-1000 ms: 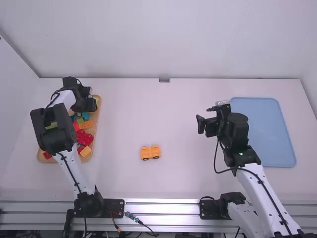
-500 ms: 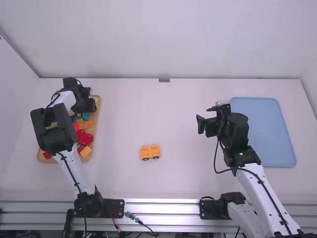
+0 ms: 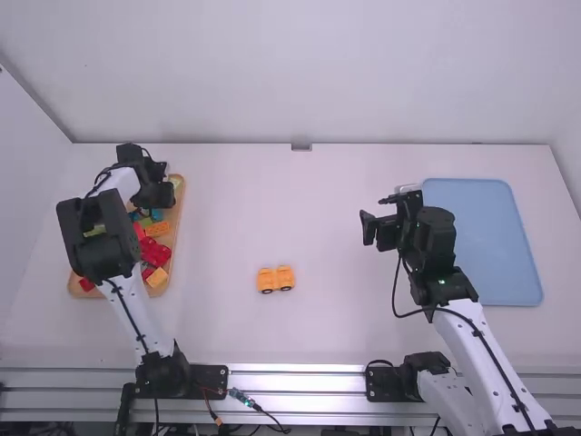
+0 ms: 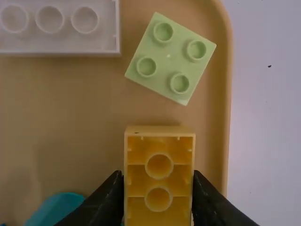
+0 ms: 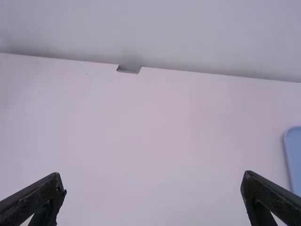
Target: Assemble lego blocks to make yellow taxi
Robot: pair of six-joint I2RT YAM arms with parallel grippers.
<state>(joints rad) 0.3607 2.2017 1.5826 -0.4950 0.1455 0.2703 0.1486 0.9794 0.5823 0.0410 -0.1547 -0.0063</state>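
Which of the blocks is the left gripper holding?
The yellow block, clamped in the left gripper with its hollow underside showing; the pale green block and the white block lie loose in the tray.

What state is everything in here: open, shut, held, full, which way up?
Left gripper: closed on the yellow brick.
Yellow brick: held, hollow underside showing.
Right gripper: open, holding nothing.
Pale green block: studs up, loose.
White brick: hollow side up, loose.
Wooden tray: holding loose blocks.
Wheeled yellow piece: on the table, unheld.
Blue tray: flat on the table.
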